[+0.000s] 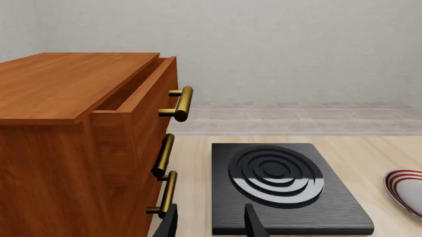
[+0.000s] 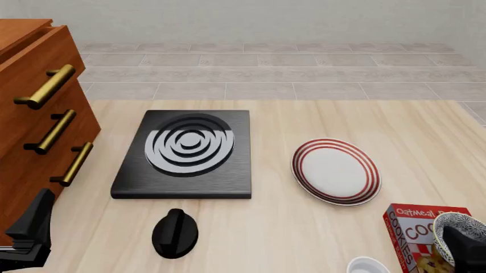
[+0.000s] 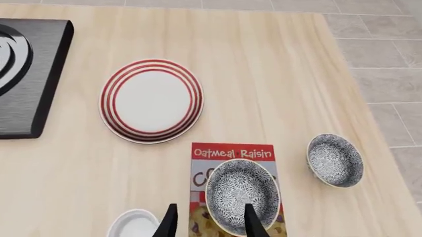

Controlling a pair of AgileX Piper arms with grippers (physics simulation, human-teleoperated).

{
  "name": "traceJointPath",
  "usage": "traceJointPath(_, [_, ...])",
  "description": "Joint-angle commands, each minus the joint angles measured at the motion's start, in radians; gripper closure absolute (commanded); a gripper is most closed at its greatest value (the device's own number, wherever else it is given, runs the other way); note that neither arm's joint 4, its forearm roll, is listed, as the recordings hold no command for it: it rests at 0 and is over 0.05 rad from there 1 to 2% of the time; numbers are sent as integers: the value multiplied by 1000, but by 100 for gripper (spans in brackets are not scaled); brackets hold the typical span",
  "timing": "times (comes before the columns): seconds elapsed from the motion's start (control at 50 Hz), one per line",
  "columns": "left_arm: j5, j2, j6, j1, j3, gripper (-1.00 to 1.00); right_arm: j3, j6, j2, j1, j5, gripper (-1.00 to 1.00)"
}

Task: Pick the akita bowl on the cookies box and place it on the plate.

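We see the akita bowl [image 3: 242, 195] sitting on the cookies box [image 3: 232, 154], which lies flat at the near right of the worktop [image 2: 304, 227]. The plate [image 2: 336, 170] rests on the worktop further away and a little left of the box, apart from it. A second patterned bowl [image 3: 335, 160] sits on the worktop to the right of the box, and a plain white bowl [image 3: 134, 223] lies near its left side.

Our right tool [image 3: 209, 221] hangs above the near-left rim of the akita bowl with its fingers parted; we cannot tell whether they touch the bowl, and nothing is clamped between them.

Our left tool [image 1: 212, 222] stands open and holds nothing, at the near left of the worktop beside the wooden drawer cabinet [image 2: 31, 114]. Ahead of it lies the black slab [image 2: 184, 154] with grey-white rings, and a black knob [image 2: 175, 232] rests just in front of that slab.
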Motion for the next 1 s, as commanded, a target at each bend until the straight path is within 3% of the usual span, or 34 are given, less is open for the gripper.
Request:
traceJointPath(0.02, [0,0,0,0,0,-100,32,5,1,-1,-25,-100])
traceJointPath(1.0, [0,0,0,0,0,-100,114,12,83,-19,-179,-100])
